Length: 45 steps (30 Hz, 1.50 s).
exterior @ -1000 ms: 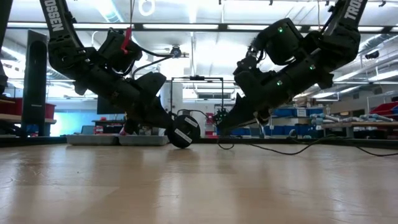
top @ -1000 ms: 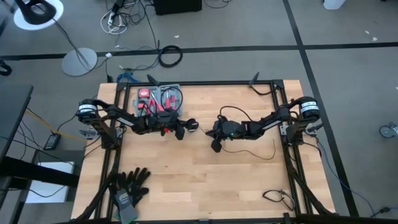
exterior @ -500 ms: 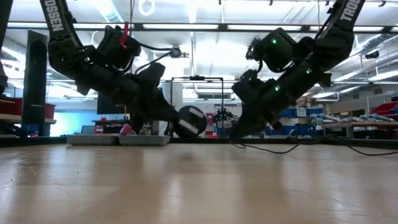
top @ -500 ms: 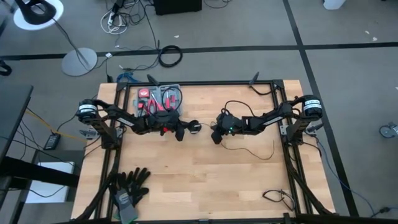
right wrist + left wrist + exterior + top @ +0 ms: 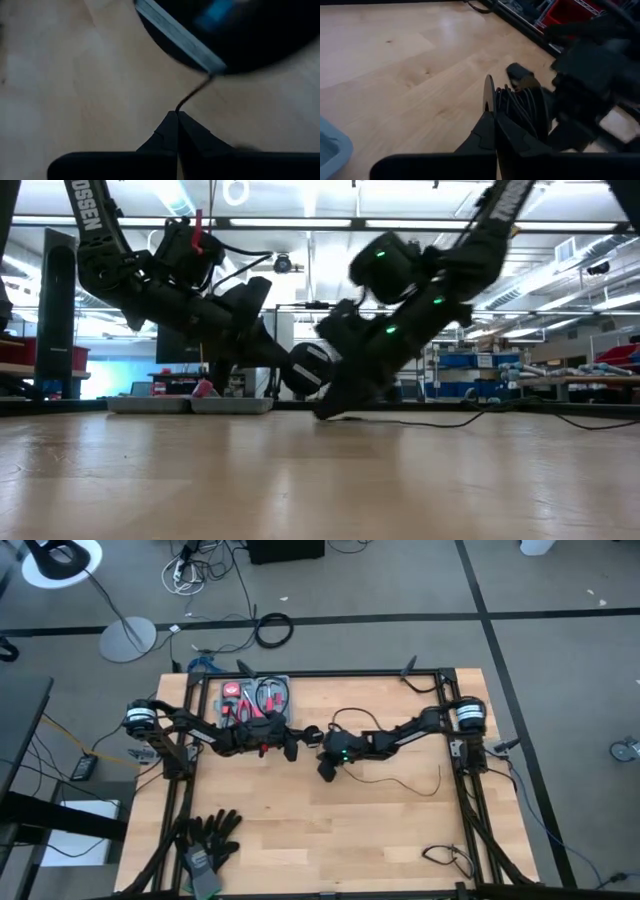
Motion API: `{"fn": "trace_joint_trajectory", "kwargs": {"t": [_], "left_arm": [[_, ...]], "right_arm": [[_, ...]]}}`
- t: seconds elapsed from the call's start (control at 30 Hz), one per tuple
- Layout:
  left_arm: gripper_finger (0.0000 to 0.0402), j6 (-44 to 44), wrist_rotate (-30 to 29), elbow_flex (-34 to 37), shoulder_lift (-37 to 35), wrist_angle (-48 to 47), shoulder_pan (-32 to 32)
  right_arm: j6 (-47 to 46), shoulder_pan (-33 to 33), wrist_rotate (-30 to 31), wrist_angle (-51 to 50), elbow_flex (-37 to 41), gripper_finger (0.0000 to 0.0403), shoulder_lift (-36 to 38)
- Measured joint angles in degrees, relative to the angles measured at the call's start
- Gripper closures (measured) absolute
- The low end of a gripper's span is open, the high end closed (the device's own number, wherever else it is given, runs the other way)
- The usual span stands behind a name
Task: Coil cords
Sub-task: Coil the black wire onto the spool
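Note:
The cords are one thin black wire (image 5: 405, 781) ending at a small round black puck (image 5: 310, 368) with turns of wire wound on it (image 5: 522, 107). My left gripper (image 5: 296, 747) reaches in from the table's left and is shut on the puck at mid-table. My right gripper (image 5: 325, 768) comes from the table's right, slanting down just beside the puck, and is shut on the wire (image 5: 192, 95). The loose part of the wire lies on the wood, trailing toward the right edge. My left gripper pinches the puck's thin round side plate at its edge (image 5: 489, 97) between its two fingertips, coming nearly level from the table's left. The puck stands on edge, lifted clear of the table. My right gripper pinches the single wire (image 5: 186, 102) at its fingertips, a short way from the puck (image 5: 225, 30). The fingers slant down from the table's right. The wire runs from them to the puck, and its other part lies slack on the table.
A tray of red and black tools (image 5: 256, 698) sits at the far left of the table. Black gloves (image 5: 208, 840) lie at the near left corner, and a small cable bundle (image 5: 445, 858) at the near right. Bare wood lies between them near the front.
My right gripper has gone toward the table's left, up close to the puck, rolling and tipping further down, with the wire still in its fingers. My left gripper has tipped its fingers upward in place, and the puck has risen a little above the table.

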State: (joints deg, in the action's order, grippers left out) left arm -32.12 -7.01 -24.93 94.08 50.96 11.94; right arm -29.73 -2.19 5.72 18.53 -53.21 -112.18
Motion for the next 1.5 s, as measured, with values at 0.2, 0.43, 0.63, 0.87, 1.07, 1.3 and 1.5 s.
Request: {"fn": "trace_joint_trajectory", "kwargs": {"t": [0.2, 0.43, 0.63, 0.87, 1.07, 1.3, 1.5], "left_arm": [[0.0402, -0.08, -1.76, 0.0, 0.0, -2.85, 0.02], [0.0402, 0.06, -3.46, -0.02, -0.05, -6.01, 0.04], [0.0402, 0.13, -3.94, -0.17, -0.15, -9.04, -0.36], [0.0402, 0.41, -3.8, -0.17, -0.15, -9.66, -0.7], [0.0402, 1.45, -3.86, -0.17, -0.15, -9.89, -0.7], [0.0402, 1.62, -3.95, -0.17, -0.11, -10.25, -0.7], [0.0402, 1.64, -4.04, -0.15, -0.11, -10.45, -0.7]], "right_arm": [[5.28, 0.26, -0.61, 0.02, -7.97, 0.0403, -3.56], [7.83, -0.24, -0.38, -0.24, -11.47, 0.0399, -3.65], [7.27, -2.13, -1.8, 1.12, -11.52, 0.0391, -3.52], [2.1, -5.37, -16.17, 1.29, -11.52, 0.039, -3.43], [-1.58, -8.51, -31.24, 1.31, -11.78, 0.039, -3.15], [4.44, -9.18, -27.18, -5.46, -11.74, 0.0401, 0.89], [12.23, -8.49, -10.27, -21.21, -11.72, 0.0401, 9.22]]}}
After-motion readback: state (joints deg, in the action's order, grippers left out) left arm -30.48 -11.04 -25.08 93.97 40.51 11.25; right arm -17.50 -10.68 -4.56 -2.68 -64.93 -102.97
